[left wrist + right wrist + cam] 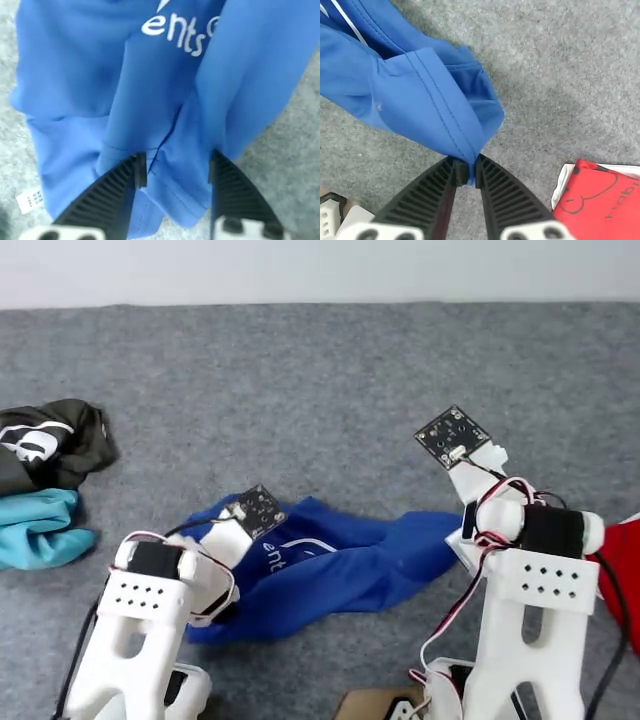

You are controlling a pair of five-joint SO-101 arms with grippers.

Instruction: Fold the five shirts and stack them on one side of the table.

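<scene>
Across the whole tabletop (300, 390) runs a grey, felt-like covering, nubbly and matte, and along its far edge a pale, plain wall (320, 270) rises.

A blue shirt (340, 565) lies crumpled near the middle of the near edge, stretched sideways between the two arms, with white print on the part closest to the left arm. The left gripper (175, 167) sits over that end with its jaws spread. A loose fold of blue cloth lies between the ribbed black fingers (122, 182), and a small white label (29, 201) sticks out of the shirt beside them, on the grey surface. The right gripper (467, 172) has its jaws pressed together on a stitched hem at the shirt's other end, pinching a folded corner of fabric well above the covering.

At the left edge a dark shirt (50, 445) with white print lies bunched, and a teal shirt (40, 530) is heaped right against it on the near side. At the right edge a red shirt (622, 570) lies just beside the right arm; its wrist view shows dark print on the red and a white edge under it. A scrap of brown cardboard (375, 705) sits at the near edge between the arms' bases.
</scene>
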